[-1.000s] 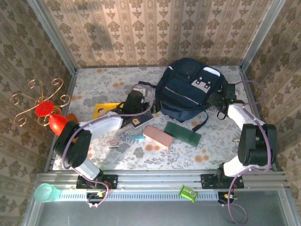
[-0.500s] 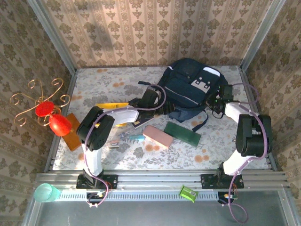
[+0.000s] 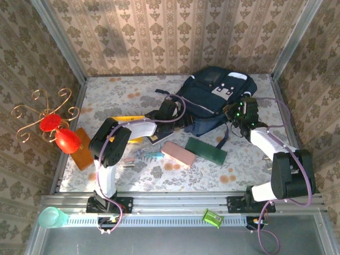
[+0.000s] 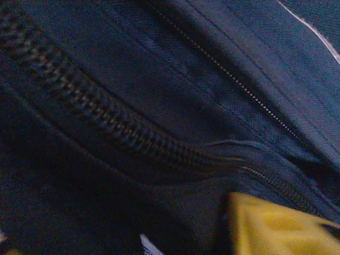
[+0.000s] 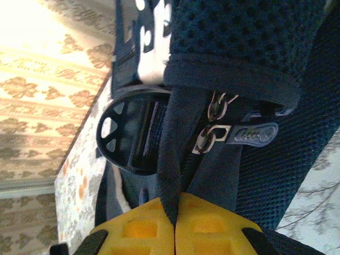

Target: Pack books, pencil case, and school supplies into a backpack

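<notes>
Calling the table a clock with twelve at the far wall: the backpack (image 3: 210, 101) sits out at one o'clock, the biggest thing here, slumped on the flowered table (image 3: 117, 95). My right gripper (image 3: 237, 112) is at its four o'clock corner. Up close, my right pads (image 5: 212, 234) are clenched together on a dark strap (image 5: 171, 159) of the bag, with the zip pulls (image 5: 215, 139) hanging at one o'clock of the pinch. My left gripper (image 3: 171, 113) is in at the bag's eight o'clock edge. That wrist view gives me navy fabric, a heavy zip (image 4: 106, 122) and one yellow pad (image 4: 271, 226), so I cannot tell whether it is clenched or released. The green slab (image 3: 205, 150) lies at six o'clock of the bag, and the orange-brown slab (image 3: 81, 149) is over at nine by the table edge. The yellow book (image 3: 126, 119) lies at nine o'clock of my left gripper, partly under my forearm, with the navy book (image 3: 158, 138) at seven. The pink pencil case (image 3: 178, 154) lies at the green slab's nine o'clock. Beyond it toward nine lie the teal-handled tool (image 3: 151, 154) and thin sticks (image 3: 127, 162).
</notes>
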Controlling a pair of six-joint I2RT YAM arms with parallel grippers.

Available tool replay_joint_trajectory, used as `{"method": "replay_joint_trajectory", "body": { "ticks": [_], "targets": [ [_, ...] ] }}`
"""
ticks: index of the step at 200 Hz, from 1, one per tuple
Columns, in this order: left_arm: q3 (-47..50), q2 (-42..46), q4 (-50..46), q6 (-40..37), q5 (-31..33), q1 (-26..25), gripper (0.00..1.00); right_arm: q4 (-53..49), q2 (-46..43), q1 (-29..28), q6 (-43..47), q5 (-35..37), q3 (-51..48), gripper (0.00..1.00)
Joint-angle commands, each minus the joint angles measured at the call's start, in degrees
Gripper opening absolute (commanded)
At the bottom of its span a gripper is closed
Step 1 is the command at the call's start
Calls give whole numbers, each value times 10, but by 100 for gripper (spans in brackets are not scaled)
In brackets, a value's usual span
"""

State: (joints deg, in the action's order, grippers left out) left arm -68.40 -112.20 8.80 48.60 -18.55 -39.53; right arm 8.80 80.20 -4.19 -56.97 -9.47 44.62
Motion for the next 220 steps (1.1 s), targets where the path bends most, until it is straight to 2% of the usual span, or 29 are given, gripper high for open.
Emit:
{"method": "replay_joint_trajectory", "body": {
  "ticks": [1,22,48,63,78,104,123,158,190,209,220],
  "targets": [
    [-2,61,28,-52,-75,29,24,-16,-26,-15,35,-61,10,11],
    [6,119,-20,-114,-99,52,11,-132,-25,9,129,-76,35,17],
    [2,166,-56,-150,-160,79,0,-189,-24,71,172,-139,23,36],
    [-2,176,-49,-137,-209,92,0,-197,-33,97,171,-152,8,53],
    [-8,184,-49,-129,-214,96,0,-197,-44,107,166,-159,-3,70],
    [-19,190,-58,-125,-214,96,0,-194,-50,109,153,-160,-14,83],
    [-20,196,-66,-128,-210,97,0,-160,-54,125,114,-148,-37,87],
    [-11,197,-58,-122,-218,108,0,14,-20,142,-31,-173,-94,91],
    [3,190,-31,-103,-238,123,0,96,47,142,-79,-166,-81,91],
    [8,186,-25,-101,-242,130,0,142,89,141,-90,-169,-64,86],
    [8,181,-26,-104,-242,130,0,153,110,141,-96,-168,-54,74]
  ]
}}
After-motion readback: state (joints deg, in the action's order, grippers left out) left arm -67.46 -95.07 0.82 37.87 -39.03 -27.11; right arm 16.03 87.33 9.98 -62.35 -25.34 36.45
